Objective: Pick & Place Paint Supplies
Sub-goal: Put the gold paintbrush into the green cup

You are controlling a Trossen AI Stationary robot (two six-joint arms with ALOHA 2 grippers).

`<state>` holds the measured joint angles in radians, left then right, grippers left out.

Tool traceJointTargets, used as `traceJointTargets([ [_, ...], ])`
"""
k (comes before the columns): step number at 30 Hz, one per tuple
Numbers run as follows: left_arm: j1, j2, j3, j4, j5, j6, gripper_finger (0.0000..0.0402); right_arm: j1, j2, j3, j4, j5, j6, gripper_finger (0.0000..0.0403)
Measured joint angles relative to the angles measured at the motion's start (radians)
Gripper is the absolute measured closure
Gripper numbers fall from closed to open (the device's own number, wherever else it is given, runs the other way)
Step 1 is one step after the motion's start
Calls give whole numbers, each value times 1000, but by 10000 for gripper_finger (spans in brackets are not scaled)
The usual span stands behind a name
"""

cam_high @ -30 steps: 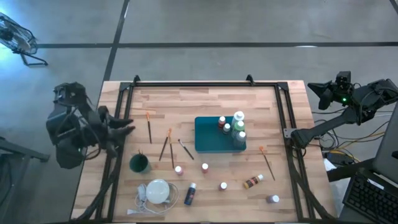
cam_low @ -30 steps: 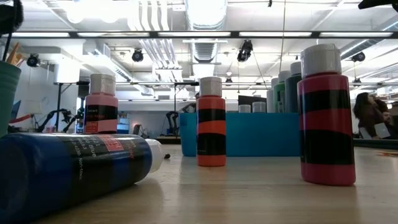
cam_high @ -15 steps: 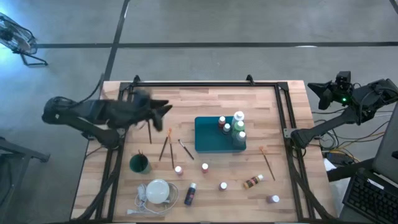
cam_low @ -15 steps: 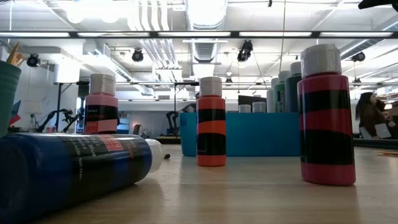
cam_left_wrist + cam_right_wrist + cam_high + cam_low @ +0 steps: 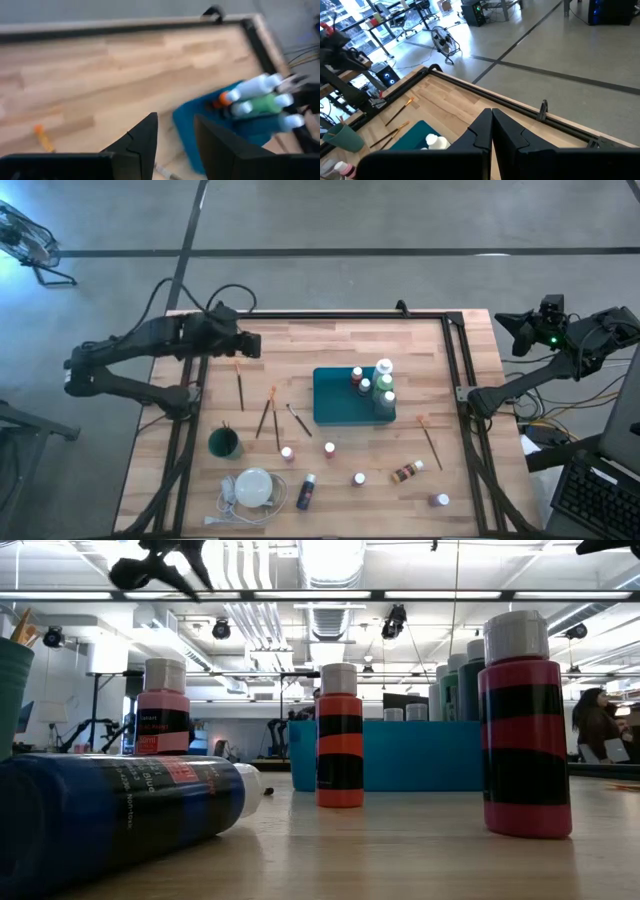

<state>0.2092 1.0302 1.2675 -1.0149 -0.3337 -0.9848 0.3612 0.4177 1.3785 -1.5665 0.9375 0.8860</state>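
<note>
Left gripper over the table's far-left part, above an orange-tipped brush — fingers apart, empty. Right gripper off-table, closed. Bottles in tray — others loose.

Bottles upright in tray; other bottles, brushes scattered on table.

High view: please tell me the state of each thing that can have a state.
Left gripper: jaws open, empty, above the table's far left.
Right gripper: jaws shut, parked off the table.
Teal tray: holds five upright bottles.
Blue bottle: lying down.
Green cup: upright.
</note>
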Motion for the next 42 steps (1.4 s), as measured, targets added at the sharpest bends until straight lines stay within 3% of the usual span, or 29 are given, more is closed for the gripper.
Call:
traceJointTargets([
  [13,200,81,0,-247,165,-110,255,0,0,0,0,0,0,394],
  [22,315,191,-32,-298,209,-2,254,0,0,0,0,0,0,394],
  [28,406,247,-83,-248,246,98,254,0,0,0,0,0,0,394],
  [35,518,180,-294,-51,377,151,254,0,0,0,0,0,0,394],
  [42,577,147,-448,34,429,154,254,0,0,0,0,0,0,394],
])
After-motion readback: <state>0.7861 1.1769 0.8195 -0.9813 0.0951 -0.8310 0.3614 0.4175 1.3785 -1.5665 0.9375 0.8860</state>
